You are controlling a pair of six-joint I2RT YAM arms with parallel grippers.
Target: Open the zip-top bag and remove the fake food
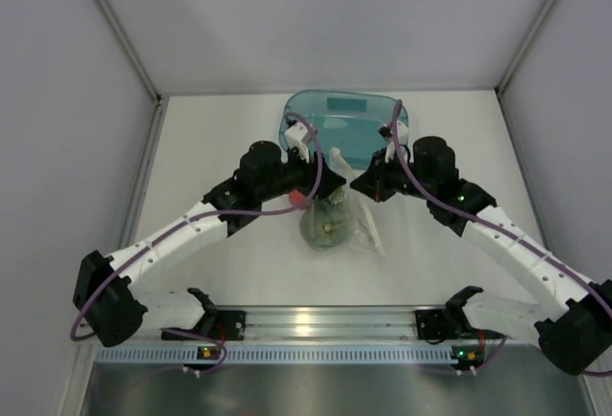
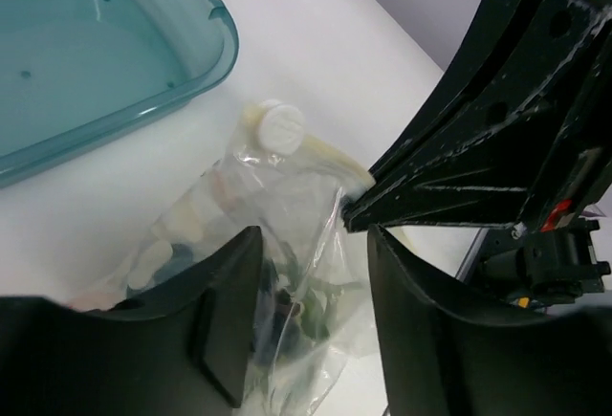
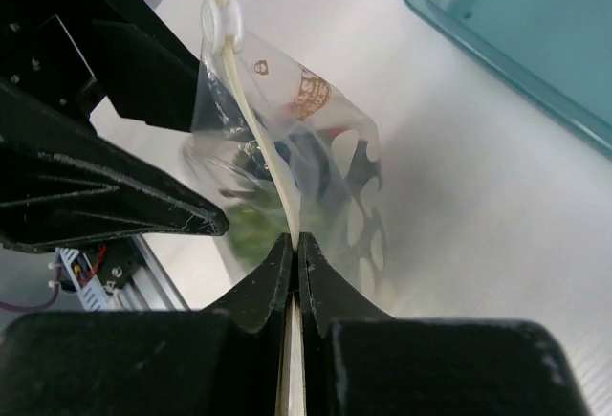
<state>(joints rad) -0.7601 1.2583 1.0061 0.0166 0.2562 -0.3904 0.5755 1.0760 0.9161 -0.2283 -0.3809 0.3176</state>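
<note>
The right fingers [image 3: 283, 265] are pressed together on the cream zip strip [image 3: 256, 139] of the zip-top bag [image 3: 325, 177], which is held up by that edge, its white slider [image 3: 222, 19] at the far end of the strip. The left fingers [image 2: 229, 292] are spread, with loose bag film lying between them and nothing gripped. Whether the strip is parted cannot be told; no gaping mouth is seen, so opening is judged not yet achieved. The fake food [image 1: 325, 228] is seen through the film as green and dark pieces, so removal is wholly left to do; a red piece [image 1: 299, 201] at the bag's left side cannot be placed inside or outside. The bag is set near the middle of the table [image 1: 220, 148], just on the near side of the teal tray [image 1: 339, 120], which stands at the far edge. The two sets of fingers are crowded close together; bare table is left toward the left and right edges, bounded by the walls [image 1: 57, 100].
</note>
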